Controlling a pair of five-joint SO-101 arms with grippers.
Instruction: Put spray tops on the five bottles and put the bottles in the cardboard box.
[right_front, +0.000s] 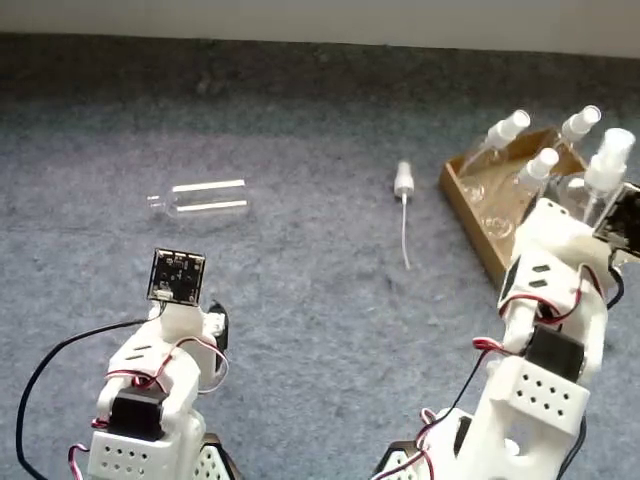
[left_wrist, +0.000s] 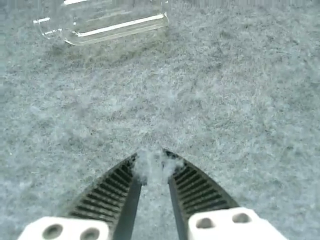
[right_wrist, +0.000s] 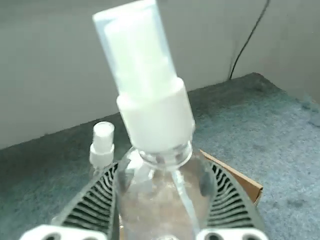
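1. Right fingers are clamped on the clear body of the held bottle, one finger on each side. The bottle is upright, neck up.
2. The held bottle has a white spray top seated on its neck.
3. High view: the right arm is at the right edge of the table, with its front end over the cardboard box. The held bottle's top shows at the right side of the box. Cannot tell if its base sits in the box or just above it.
4. The cardboard box sits near the right edge, toward the far side, turned at an angle. Three other bottles stand upright in it, each with a white spray top on. One of them shows behind the held bottle in the right wrist view.
5. Left fingers are drawn almost together with a narrow slit between them and nothing gripped. Their tips are low over the grey fuzzy table cover.
6. The left arm is at the near edge on the left side, well apart from the box.
7. The lying bottle is on its side, left of centre toward the far edge. It is ahead of the left fingers and not touched. Its open neck has no top and points to the left edge.
8. The loose spray top lies flat between the lying bottle and the box. It is nearer the box and apart from both. Its thin tube points toward the near edge.
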